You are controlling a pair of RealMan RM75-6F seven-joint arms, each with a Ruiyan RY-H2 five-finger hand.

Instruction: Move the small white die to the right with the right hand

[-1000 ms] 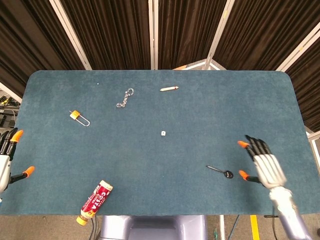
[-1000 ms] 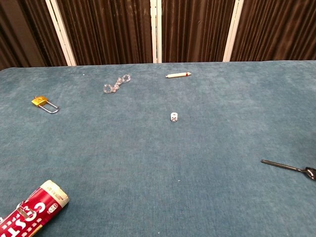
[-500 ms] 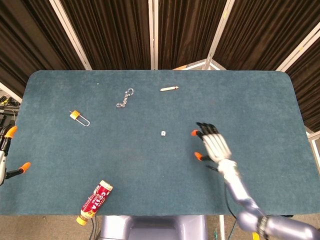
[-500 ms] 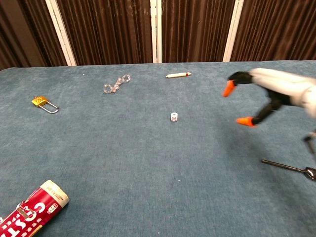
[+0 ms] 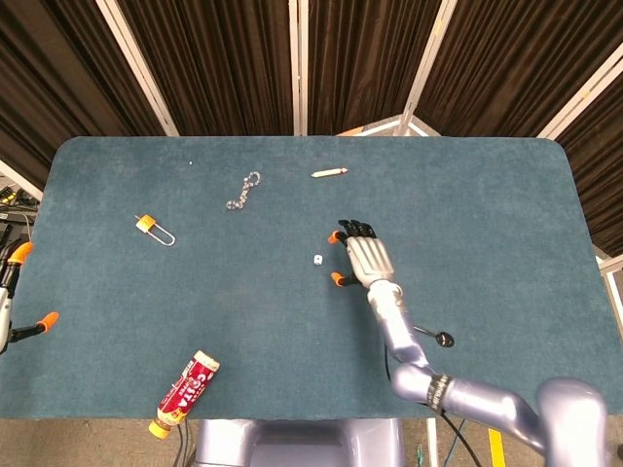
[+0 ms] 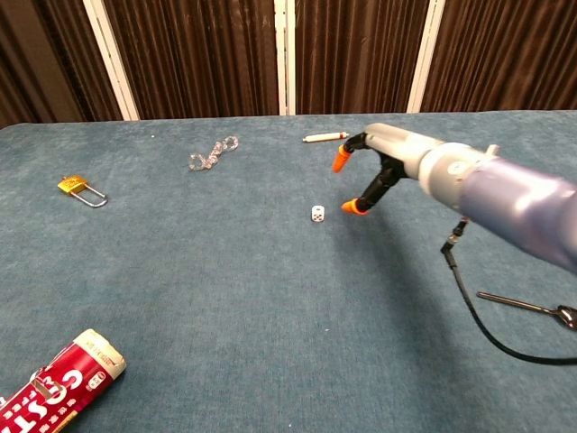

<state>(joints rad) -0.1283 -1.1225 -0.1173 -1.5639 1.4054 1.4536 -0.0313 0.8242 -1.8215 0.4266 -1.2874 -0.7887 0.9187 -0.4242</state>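
Observation:
The small white die [image 5: 317,260] [image 6: 317,213] lies on the blue table near its middle. My right hand [image 5: 362,256] [image 6: 379,162] hovers just to the right of it, fingers spread and orange fingertips [image 6: 352,207] pointing down toward the cloth, holding nothing. A small gap remains between the nearest fingertip and the die. My left hand [image 5: 12,302] shows only at the far left edge of the head view, off the table, fingers apart and empty.
A pen [image 5: 329,172] and a chain [image 5: 243,191] lie at the back. A brass padlock [image 5: 154,229] sits at the left, a red tube [image 5: 185,389] at the front left, and a black spoon [image 5: 433,337] [image 6: 532,308] front right, behind my right arm.
My right hand has swept from the front right of the table leftward and forward to just beside the die. The die has not moved. The left hand shifted slightly.

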